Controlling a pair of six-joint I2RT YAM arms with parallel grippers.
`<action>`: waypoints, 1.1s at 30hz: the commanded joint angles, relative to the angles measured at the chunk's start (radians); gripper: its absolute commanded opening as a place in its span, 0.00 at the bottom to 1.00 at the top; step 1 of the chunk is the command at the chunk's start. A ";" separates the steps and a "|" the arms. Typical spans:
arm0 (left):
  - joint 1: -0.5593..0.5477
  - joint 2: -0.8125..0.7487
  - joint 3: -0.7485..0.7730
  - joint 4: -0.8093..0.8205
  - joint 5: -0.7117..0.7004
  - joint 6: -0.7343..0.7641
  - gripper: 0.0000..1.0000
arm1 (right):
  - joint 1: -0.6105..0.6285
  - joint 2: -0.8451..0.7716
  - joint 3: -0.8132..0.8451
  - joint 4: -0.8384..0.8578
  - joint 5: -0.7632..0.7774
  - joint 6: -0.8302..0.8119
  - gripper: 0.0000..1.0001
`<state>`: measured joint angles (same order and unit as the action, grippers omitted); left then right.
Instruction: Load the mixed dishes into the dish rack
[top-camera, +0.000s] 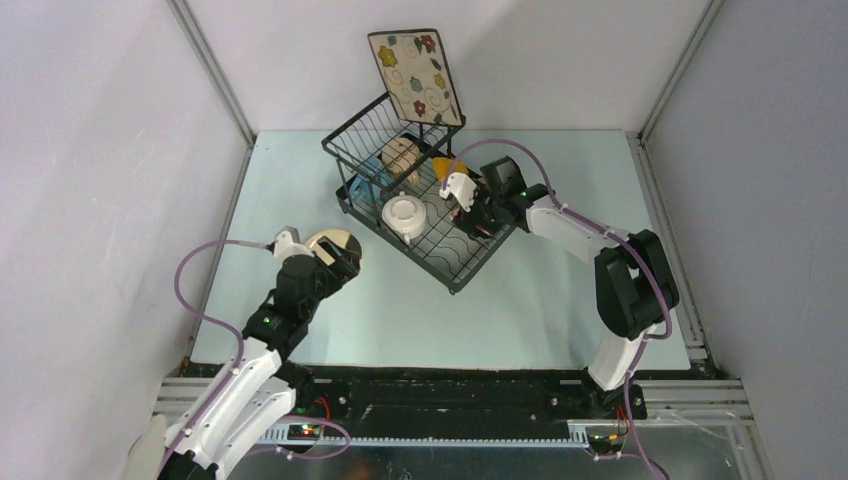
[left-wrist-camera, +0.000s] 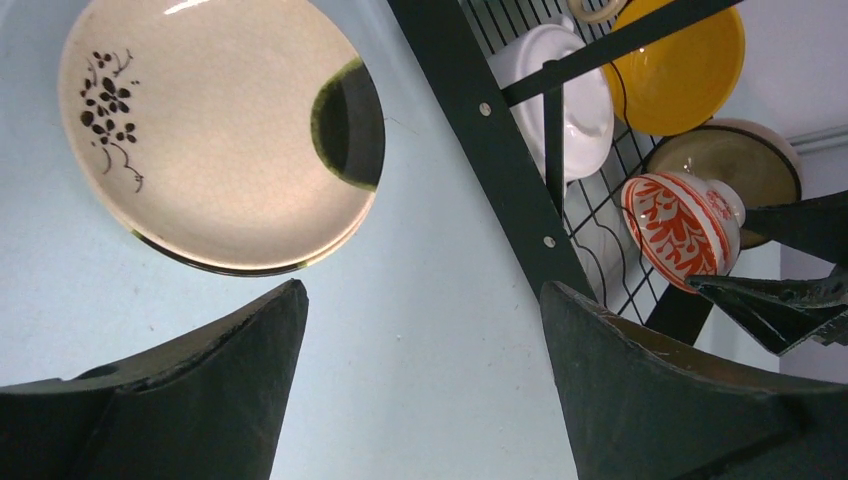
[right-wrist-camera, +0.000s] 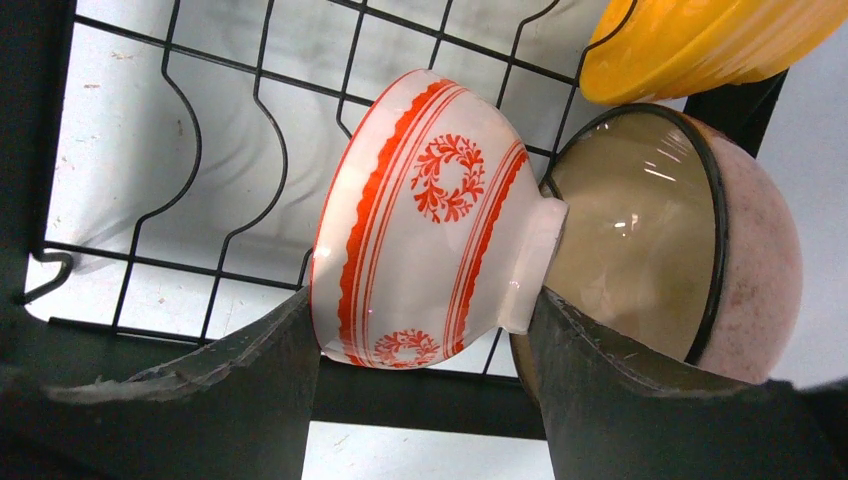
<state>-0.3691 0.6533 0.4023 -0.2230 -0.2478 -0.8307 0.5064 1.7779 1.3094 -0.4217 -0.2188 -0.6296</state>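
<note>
**One bowl going into the rack, one plate left outside it**

Inside the flat tray section of the large black wire dish rack (left-wrist-camera: 480, 110), the right gripper (right-wrist-camera: 422, 300) is closed partway on a red-and-white patterned ceramic bowl (right-wrist-camera: 430, 220). One finger presses the rim and the other the foot, so the bowl is tipped on its side over the wavy wires. Its foot touches a glossy tan glazed bowl (right-wrist-camera: 640, 220) deeper in the rack, and an orange-yellow bowl (right-wrist-camera: 700, 40) sits just beyond that.

Judging by this, the step in hand is seating the red bowl. It would go best lowered until the rim rests between two wires and leans on the tan bowl. The jaws should then open slowly, since a bowl on edge may roll or knock its neighbour. The arm should withdraw upward, clear of the rack's wires.

Outside the rack, on its near left side, the left gripper (left-wrist-camera: 422, 290) hangs with its fingers spread wide and holding nothing. A round cream glazed plate with a dark floral sprig (left-wrist-camera: 210, 130) lies flat on the pale blue table (left-wrist-camera: 430, 250) just ahead of it, probably the next thing to load.
</note>
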 joint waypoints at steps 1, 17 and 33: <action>0.005 -0.021 0.025 0.002 -0.061 -0.017 0.92 | -0.002 0.026 0.044 0.014 0.015 -0.012 0.00; 0.008 -0.009 0.020 0.029 -0.043 -0.007 0.92 | 0.029 -0.005 0.059 0.018 0.135 0.034 1.00; 0.067 0.024 0.007 0.006 -0.072 -0.040 0.93 | 0.124 -0.247 -0.002 0.093 0.115 0.109 1.00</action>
<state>-0.3511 0.6552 0.4023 -0.2272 -0.2878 -0.8398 0.5976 1.6596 1.3247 -0.4080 -0.0593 -0.5758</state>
